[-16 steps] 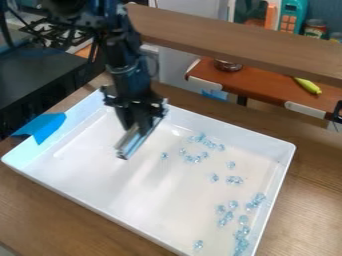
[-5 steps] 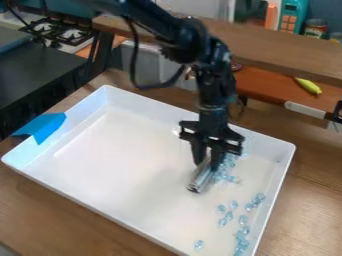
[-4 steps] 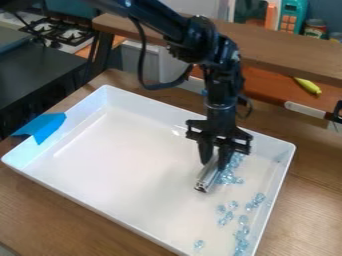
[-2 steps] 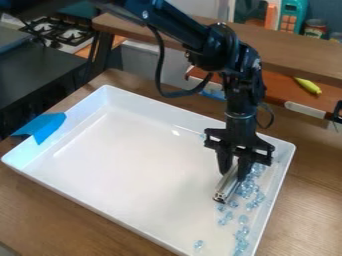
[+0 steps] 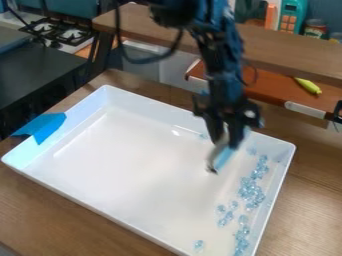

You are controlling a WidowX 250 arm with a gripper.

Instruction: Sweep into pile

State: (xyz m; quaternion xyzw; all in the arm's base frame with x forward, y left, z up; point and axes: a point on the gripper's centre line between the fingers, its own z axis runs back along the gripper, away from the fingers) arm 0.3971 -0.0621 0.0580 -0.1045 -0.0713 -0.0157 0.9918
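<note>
The black gripper point(image 5: 225, 139) hangs over the right half of the white tray point(image 5: 123, 216), shut on a silver metal bar point(image 5: 219, 155) that slants down toward the camera. Clear light-blue beads point(image 5: 250, 190) form a cluster right of the bar, along the tray's right wall. More beads point(image 5: 241, 240) lie by that wall nearer the front corner. Several others point(image 5: 226, 217) are between these groups, and a single bead point(image 5: 199, 244) sits apart near the front wall.
Blue tape point(image 5: 45, 127) covers part of the tray's left wall. The tray stands on a wooden table point(image 5: 314, 200). Behind it are a raised wooden ledge point(image 5: 287, 52), a stove point(image 5: 60, 31) and a brown shelf holding a yellow toy point(image 5: 308, 85).
The gripper went right with the bar, pushing the upper beads against the right wall into a closer cluster. Since the latest earlier frame it has risen and shifted back and left, off the beads.
</note>
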